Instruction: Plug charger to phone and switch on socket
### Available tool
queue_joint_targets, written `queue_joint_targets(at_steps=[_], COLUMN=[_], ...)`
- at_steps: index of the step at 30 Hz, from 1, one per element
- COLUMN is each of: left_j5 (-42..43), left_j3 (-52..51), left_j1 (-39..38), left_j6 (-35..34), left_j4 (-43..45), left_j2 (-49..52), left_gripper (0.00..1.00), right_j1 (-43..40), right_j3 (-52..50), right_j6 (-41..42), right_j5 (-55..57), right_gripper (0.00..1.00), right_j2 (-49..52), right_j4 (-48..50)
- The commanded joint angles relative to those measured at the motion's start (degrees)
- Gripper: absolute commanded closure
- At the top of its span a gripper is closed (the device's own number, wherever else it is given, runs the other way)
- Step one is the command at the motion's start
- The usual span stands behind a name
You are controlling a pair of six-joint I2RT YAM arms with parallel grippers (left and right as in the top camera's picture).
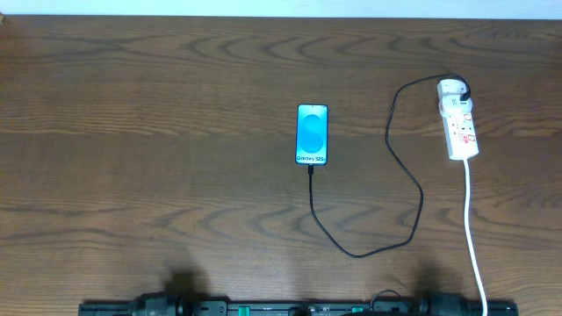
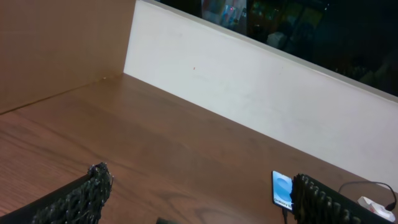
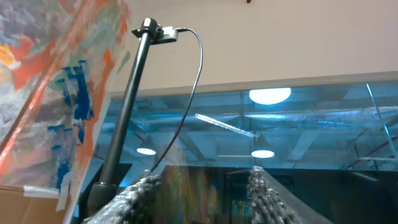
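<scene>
The phone (image 1: pixel 312 133) lies flat at the table's middle, its blue screen up. It also shows in the left wrist view (image 2: pixel 281 188), partly behind a finger. The charger's thin black cable (image 1: pixel 420 197) runs from the socket's far end, loops toward the front, and its tip (image 1: pixel 311 169) meets the phone's near edge. The white socket (image 1: pixel 459 121) lies at the right with a rounded white plug on its far end. My left gripper (image 2: pixel 199 190) is open and empty, above bare table, left of the phone. My right gripper (image 3: pixel 202 182) is open and empty, pointing up at the room.
The socket's white cord (image 1: pixel 472 237) runs to the table's front edge. A white wall panel (image 2: pixel 249 87) stands along the table's far side. A black camera pole with a cable (image 3: pixel 127 106) rises in the right wrist view. The arm bases (image 1: pixel 290 307) sit along the front edge.
</scene>
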Motion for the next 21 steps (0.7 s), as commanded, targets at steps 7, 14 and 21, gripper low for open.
queue_joint_targets(at_steps=[7, 14, 21], left_j5=[-0.5, -0.5, -0.5], left_j3=[-0.1, -0.1, -0.1], left_j1=[0.3, 0.3, 0.3], left_j6=[0.5, 0.5, 0.5], left_j4=[-4.5, -4.5, -4.5], left_j2=[-0.3, -0.3, -0.3], left_gripper=[0.05, 0.05, 0.05], right_j1=[0.5, 0.5, 0.5], right_j3=[-2.5, -9.0, -18.8], right_j6=[-0.4, -0.2, -0.2], right_j5=[0.5, 0.4, 0.5], right_gripper=[0.44, 0.21, 0.01], right_j2=[0.0, 0.0, 0.0], right_j4=[1.3, 7.4, 17.6])
